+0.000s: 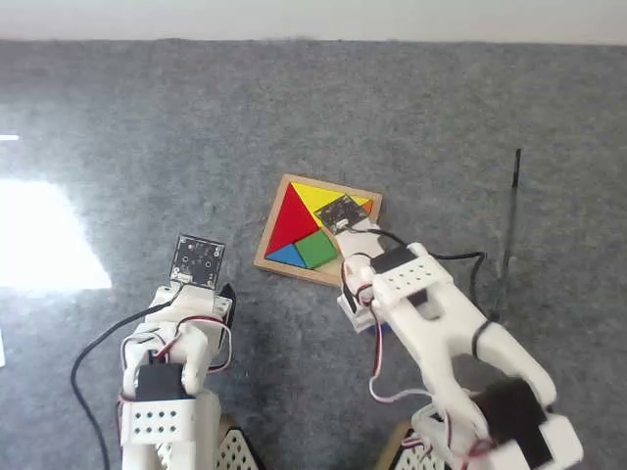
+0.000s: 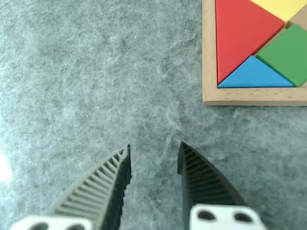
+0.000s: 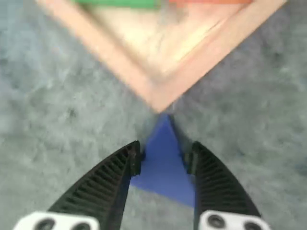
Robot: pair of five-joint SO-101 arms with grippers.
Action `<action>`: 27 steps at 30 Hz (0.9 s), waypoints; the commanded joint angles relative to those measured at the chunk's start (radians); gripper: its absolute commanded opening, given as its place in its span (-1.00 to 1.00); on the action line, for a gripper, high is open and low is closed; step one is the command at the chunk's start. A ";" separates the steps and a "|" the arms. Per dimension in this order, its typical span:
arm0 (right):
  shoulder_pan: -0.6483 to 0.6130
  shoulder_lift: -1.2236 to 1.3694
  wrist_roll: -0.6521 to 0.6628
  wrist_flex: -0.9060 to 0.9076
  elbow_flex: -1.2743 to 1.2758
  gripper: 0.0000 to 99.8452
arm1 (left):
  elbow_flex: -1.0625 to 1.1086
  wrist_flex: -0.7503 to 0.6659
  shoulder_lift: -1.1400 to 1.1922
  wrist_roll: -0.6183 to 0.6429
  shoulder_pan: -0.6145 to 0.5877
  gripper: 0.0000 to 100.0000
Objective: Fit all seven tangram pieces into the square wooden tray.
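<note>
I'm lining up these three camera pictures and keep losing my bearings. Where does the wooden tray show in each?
High view: the wooden tray lies tilted in the middle of the table.
Left wrist view: one tray corner, ahead of the open left gripper, off to a side.
Right wrist view: a bare tray corner, just past the right gripper holding a dark blue triangle.
Shared landmark: the green piece inside the tray.

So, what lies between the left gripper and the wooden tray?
Only the bare grey mat. The left wrist view shows nothing on it from the left gripper to the wooden tray.
</note>
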 commanded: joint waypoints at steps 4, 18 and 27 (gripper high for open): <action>-0.002 -0.475 0.157 0.183 0.075 -0.62 | -0.008 0.000 -0.015 -0.012 -0.006 -0.70; -0.165 -0.351 0.163 0.067 0.209 -0.39 | -0.008 0.000 -0.015 -0.012 -0.006 -0.70; -0.163 -0.265 0.104 0.015 0.204 -0.39 | -0.008 0.000 -0.015 -0.012 -0.006 -0.70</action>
